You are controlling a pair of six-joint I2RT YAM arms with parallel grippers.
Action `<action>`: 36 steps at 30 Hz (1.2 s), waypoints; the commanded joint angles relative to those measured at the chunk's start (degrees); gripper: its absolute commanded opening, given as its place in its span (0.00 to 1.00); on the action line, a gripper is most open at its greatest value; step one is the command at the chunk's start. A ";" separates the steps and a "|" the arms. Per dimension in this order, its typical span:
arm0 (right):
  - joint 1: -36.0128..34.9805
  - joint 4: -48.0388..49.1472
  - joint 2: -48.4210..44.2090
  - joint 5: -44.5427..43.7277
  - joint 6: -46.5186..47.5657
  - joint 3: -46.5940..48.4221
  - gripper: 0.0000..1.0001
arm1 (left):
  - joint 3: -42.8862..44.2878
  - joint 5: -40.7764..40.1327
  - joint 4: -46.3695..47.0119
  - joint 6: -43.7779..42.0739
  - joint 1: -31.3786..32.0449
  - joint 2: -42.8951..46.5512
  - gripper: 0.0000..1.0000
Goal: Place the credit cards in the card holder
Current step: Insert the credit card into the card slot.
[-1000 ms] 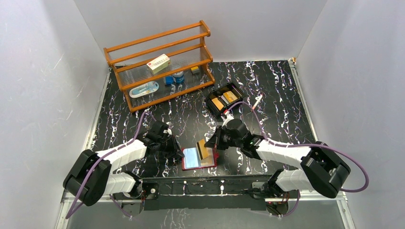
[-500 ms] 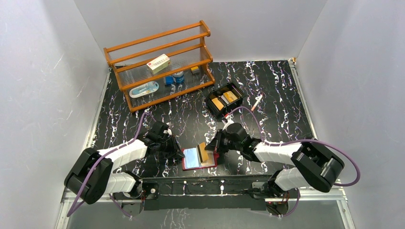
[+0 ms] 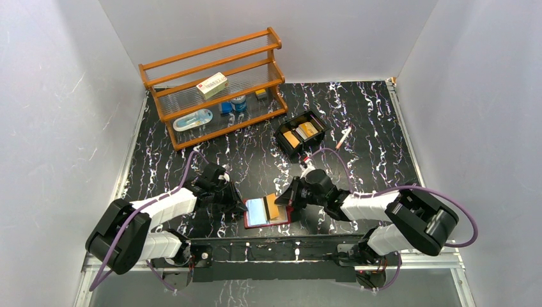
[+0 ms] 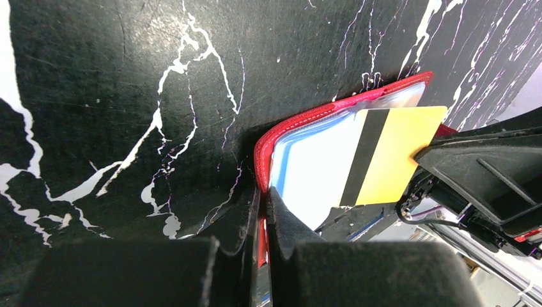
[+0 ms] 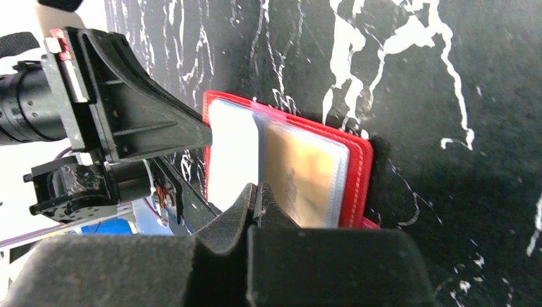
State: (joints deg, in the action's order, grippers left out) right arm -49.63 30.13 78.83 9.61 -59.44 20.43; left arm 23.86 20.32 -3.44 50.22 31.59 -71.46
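Observation:
The red card holder (image 3: 245, 216) lies open near the table's front edge, its clear sleeves facing up. My left gripper (image 3: 241, 206) is shut on its left red edge, seen pinched in the left wrist view (image 4: 262, 195). My right gripper (image 3: 286, 203) is shut on a gold credit card (image 3: 273, 206) with a black stripe (image 4: 396, 153), holding it low over the card holder's right half. In the right wrist view the jaws (image 5: 259, 190) pinch the card's edge, and the gold card (image 5: 300, 173) shows behind a clear sleeve of the card holder (image 5: 361, 173). More cards lie in the black tray (image 3: 286, 126).
A wooden shelf rack (image 3: 214, 83) stands at the back left with a cream box (image 3: 212, 84) and small items on it. A pen (image 3: 344, 136) lies right of the black tray. The two grippers are close together over the card holder.
My right gripper has moved down with the gold card, which now lies flatter and lower on the card holder. My left gripper has stayed on the card holder's edge.

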 commanded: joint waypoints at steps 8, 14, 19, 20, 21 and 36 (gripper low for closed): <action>-0.72 5.66 0.92 1.32 -0.93 -4.08 0.00 | -1.62 -2.75 -3.41 -0.13 -0.12 0.00 0.00; -1.04 6.86 2.64 0.53 0.11 -3.15 0.00 | -1.58 -2.41 -3.41 0.21 -0.11 0.52 0.00; -1.40 8.01 2.99 -1.06 1.00 -2.80 0.00 | -1.67 -2.38 -3.41 0.33 -0.08 0.56 0.00; -1.42 8.16 2.88 -1.46 1.01 -2.91 0.00 | -1.70 -2.31 -3.40 0.32 -0.07 0.53 0.00; -1.51 8.19 2.79 -1.90 1.02 -2.98 0.00 | -1.77 -2.30 -3.41 0.32 -0.04 0.51 0.00; -1.73 9.91 4.28 -4.97 1.59 -2.63 0.00 | -2.25 -1.89 -2.68 0.89 -0.04 0.27 0.00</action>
State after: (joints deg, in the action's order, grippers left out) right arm -51.03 37.47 81.52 6.15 -59.37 16.97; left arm 23.42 20.18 -3.03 51.42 31.59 -71.16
